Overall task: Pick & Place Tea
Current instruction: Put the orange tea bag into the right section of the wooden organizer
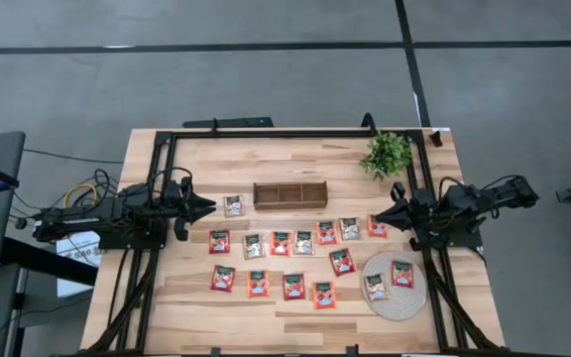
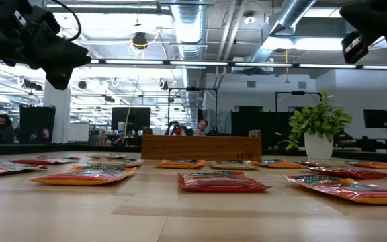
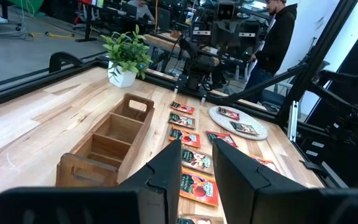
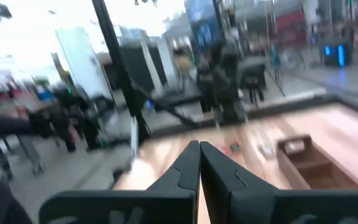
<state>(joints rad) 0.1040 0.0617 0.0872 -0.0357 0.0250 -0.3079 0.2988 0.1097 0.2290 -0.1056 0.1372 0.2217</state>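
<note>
Pincer states first: the left pincer (image 1: 209,205) hovers over the left side of the tabletop (image 1: 196,317) with a narrow gap between its fingers (image 3: 166,171), nothing held; the right pincer (image 1: 377,219) hangs over the right side with its fingers (image 4: 188,163) pressed together, also empty. Both point inward, toward each other.

Between them, toward the far edge, lies a long wooden tray (image 1: 289,194) with 3 compartments, all showing bare wood. A potted green plant (image 1: 387,154) stands at the far right corner. A round woven mat (image 1: 386,297) sits at the near right and carries 2 tea sachets: a pale one (image 1: 376,287) and a red one (image 1: 402,274).

The rest of the tea sachets (image 1: 281,243) are spread flat on the tabletop in 2 loose rows, nearer than the tray. One pale sachet (image 1: 234,205) lies apart, just beside the left pincer's tips and left of the tray. The far row runs from a red sachet (image 1: 219,241) near the left pincer to a red sachet (image 1: 377,227) lying right under the right pincer's tips. The near row of 5 red ones (image 1: 258,284) lies well apart from both pincers.

A person in a dark hooded top (image 3: 279,34) stands beyond the tabletop.
</note>
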